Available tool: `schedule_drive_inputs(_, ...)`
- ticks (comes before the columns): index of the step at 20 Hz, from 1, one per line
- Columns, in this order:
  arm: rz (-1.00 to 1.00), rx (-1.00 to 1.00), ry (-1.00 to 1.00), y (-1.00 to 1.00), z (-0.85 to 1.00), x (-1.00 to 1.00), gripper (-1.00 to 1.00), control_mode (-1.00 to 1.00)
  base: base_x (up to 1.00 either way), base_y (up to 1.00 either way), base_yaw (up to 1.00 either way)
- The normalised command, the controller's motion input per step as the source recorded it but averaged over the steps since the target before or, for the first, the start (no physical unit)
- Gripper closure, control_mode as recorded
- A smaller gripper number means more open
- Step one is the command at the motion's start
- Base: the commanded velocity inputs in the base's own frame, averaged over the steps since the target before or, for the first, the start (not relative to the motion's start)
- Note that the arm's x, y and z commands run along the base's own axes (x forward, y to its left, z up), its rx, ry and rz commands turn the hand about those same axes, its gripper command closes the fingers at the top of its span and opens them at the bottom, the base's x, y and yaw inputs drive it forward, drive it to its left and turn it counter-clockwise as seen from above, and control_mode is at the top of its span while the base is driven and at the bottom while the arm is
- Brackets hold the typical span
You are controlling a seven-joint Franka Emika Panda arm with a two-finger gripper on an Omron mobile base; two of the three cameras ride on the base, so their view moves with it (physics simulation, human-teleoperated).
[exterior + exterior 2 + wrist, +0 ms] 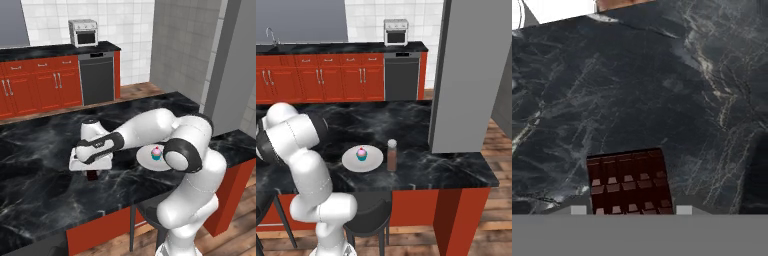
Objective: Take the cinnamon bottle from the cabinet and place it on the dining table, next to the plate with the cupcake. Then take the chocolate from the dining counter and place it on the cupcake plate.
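Chocolate (630,182) bar's near end and fingers' contact hidden at hand view's bottom.

Segmented dark brown chocolate (630,182) held above black veined marble dining counter (662,90), at lower edge

dark segmented chocolate (629,182) is held between the fingers at lower centre; cinnamon bottle (391,155) upright right of cupcake (361,153) plate (374,162).

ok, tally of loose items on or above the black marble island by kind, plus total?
Small round white plate: 1
Tiny cupcake with teal wrapper and pink frosting: 1
Small clear bottle with reddish-brown contents and grey cap: 1
Flat dark reddish-brown chocolate bar: 1
Total: 4
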Motion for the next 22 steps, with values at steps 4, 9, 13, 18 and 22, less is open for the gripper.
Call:
schedule_drive_inputs(4,-0.05,-0.11,0.00,-0.87,0.54,-0.13,1.00,-1.00,0.00,0.00,0.00)
schedule_drive_inputs(9,-0.01,-0.16,0.00,-0.99,0.20,-0.08,1.00,-1.00,0.00,0.00,0.00)
schedule_drive_inputs(13,0.00,-0.14,0.00,-1.00,0.15,0.00,1.00,-1.00,0.00,0.00,0.00)
schedule_drive_inputs(18,0.00,-0.06,0.00,-1.00,0.09,0.00,1.00,-1.00,0.00,0.00,0.00)
schedule_drive_inputs(22,0.00,0.00,0.01,-0.78,0.00,0.15,1.00,-1.00,0.00,0.00,0.00)
